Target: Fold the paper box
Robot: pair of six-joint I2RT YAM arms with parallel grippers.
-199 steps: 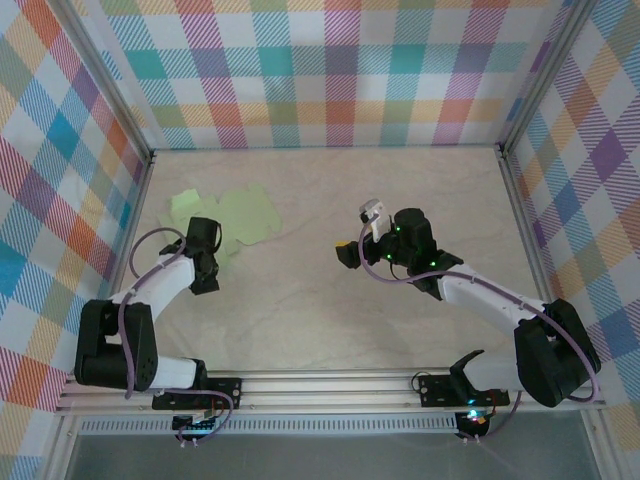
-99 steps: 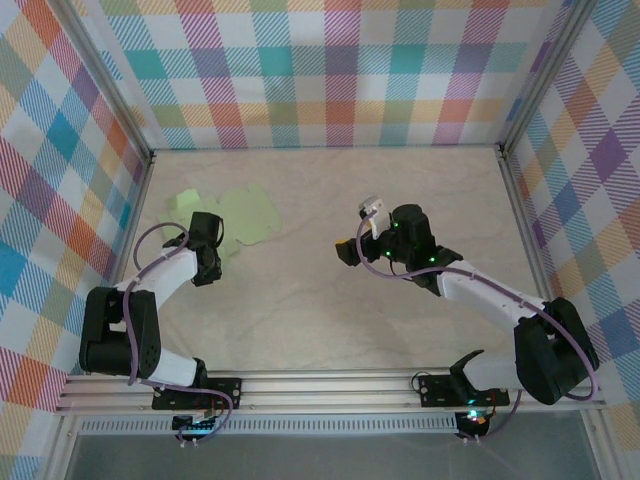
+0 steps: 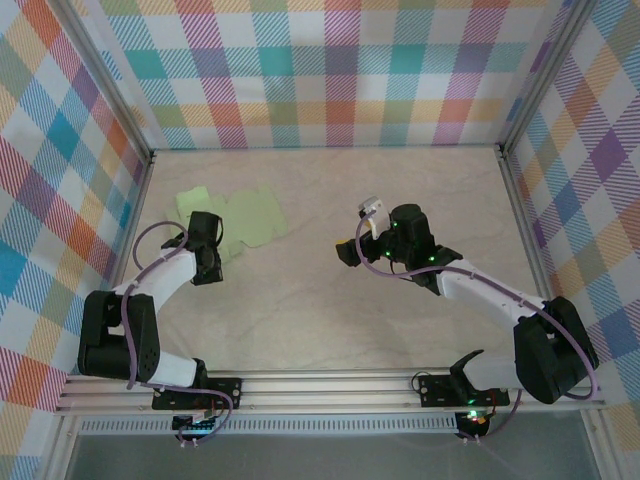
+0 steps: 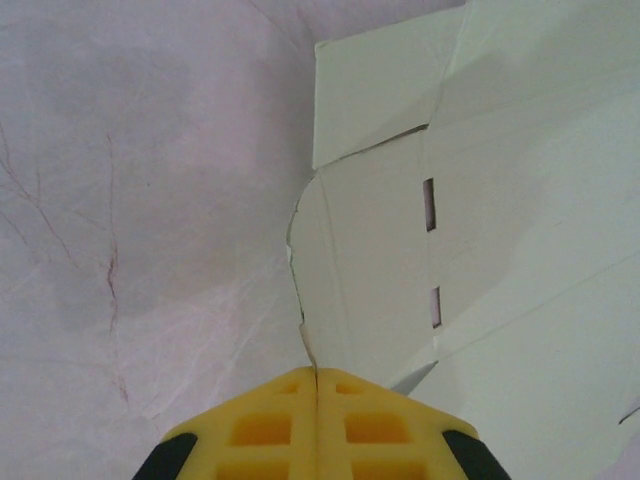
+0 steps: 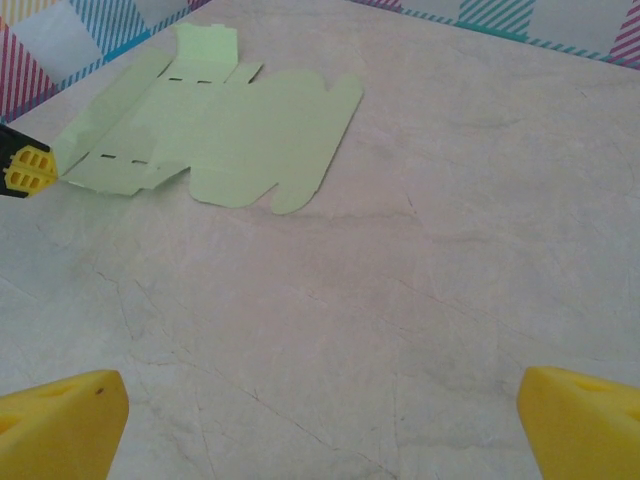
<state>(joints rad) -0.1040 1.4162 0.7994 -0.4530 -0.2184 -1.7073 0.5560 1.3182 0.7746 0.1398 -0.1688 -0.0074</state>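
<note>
The paper box (image 3: pixel 252 216) is a flat pale-green sheet with rounded flaps, lying at the table's back left; it is also seen in the right wrist view (image 5: pixel 230 130). My left gripper (image 3: pixel 213 243) sits at its near-left edge. In the left wrist view the yellow fingertips (image 4: pixel 270 425) are pressed together, shut on the thin edge of the paper box (image 4: pixel 480 230). My right gripper (image 3: pixel 357 231) hovers mid-table, well to the right of the sheet. Its yellow fingers (image 5: pixel 60 425) stand wide apart with bare table between them.
Plaid walls with metal frame posts (image 3: pixel 520 190) enclose the marble-patterned table (image 3: pixel 300 320) on three sides. The left gripper's yellow tip (image 5: pixel 28 170) shows at the sheet's corner in the right wrist view. Open table lies between the two arms.
My left gripper has closed onto the sheet's edge, and the sheet has shifted slightly to the right. The right gripper kept still and stayed open.
</note>
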